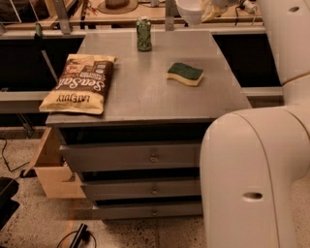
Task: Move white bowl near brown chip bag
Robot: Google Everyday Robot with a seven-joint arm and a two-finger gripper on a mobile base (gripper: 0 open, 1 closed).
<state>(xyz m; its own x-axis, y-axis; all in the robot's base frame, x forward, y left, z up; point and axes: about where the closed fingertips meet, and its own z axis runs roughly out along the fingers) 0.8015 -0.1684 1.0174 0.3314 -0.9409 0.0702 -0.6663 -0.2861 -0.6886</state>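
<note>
White bowl [188, 9] aloft at the top of the view, over the table's [145, 99] far right edge, gripper [207, 10] clamped on its rim. Brown chip bag [80, 85] lies flat at the near left corner, long axis front to back, well apart from the bowl. Carry runs upward so far; sponge [185, 73] lies off that path.

Green can [143, 34] at grey table's [140, 99] back edge, green-yellow sponge [185, 73] nearer, rightward.
</note>
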